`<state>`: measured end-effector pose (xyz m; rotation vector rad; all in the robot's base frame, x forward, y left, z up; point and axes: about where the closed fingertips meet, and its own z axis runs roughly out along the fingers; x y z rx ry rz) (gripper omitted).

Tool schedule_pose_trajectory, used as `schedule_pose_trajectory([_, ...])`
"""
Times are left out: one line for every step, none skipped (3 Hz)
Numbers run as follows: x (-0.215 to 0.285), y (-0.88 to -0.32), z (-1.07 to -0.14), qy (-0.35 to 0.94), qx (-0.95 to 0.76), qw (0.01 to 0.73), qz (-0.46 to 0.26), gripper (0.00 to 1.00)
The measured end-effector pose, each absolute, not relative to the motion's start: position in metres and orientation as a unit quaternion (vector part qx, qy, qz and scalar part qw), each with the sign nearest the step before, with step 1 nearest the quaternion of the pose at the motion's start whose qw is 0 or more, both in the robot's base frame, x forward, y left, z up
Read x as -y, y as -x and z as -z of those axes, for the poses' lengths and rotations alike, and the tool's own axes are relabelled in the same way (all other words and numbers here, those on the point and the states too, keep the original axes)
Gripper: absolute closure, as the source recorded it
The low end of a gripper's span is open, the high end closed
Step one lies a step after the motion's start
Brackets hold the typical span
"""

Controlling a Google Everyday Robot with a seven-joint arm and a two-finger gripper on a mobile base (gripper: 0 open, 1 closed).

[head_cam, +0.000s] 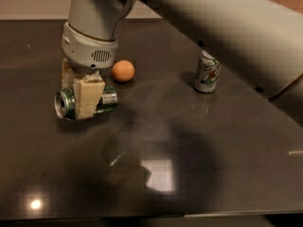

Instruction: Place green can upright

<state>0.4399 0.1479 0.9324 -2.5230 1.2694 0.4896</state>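
My gripper [80, 94] is at the left side of the table [227, 141], coming down at a tilt from the wrist, clamped across the green can [65, 104]. One pale finger pad [89, 96] covers the near side of the body and the other sits behind it. So I have the can mid-body, not by an end.

The can lies on its side, axis roughly level, with the silver end facing left toward the camera and the other end poking out right of the pad. It's well above the surface.

Why a side grip at the middle: both ends stay free, so rotating the wrist a quarter turn should swing one silver end down without a pad getting under it. A mid-body hold also keeps the weight balanced between the pads, so there's less chance of it pivoting in the grip.

My read is that the can is grasped and the reorient isn't done yet.

Neighbours:
- An orange ball [123, 71] sits just behind and right of the can, near but apart. It's close enough to watch during the swing.
- A white can [207, 72] stands upright well off to the right, out of the way.

Risks are the smooth metal slipping in the pads and an off-vertical set-down tipping it over.
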Motion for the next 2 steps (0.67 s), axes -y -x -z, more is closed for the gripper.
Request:
schedule_pose_trajectory([-0.132, -0.448, -0.946, 0.829, -0.471, 0.188, -0.236, 1.00])
schedule_pose_trajectory([-0.110, -0.452, -0.959, 0.771, -0.498, 0.265, -0.297, 1.00])
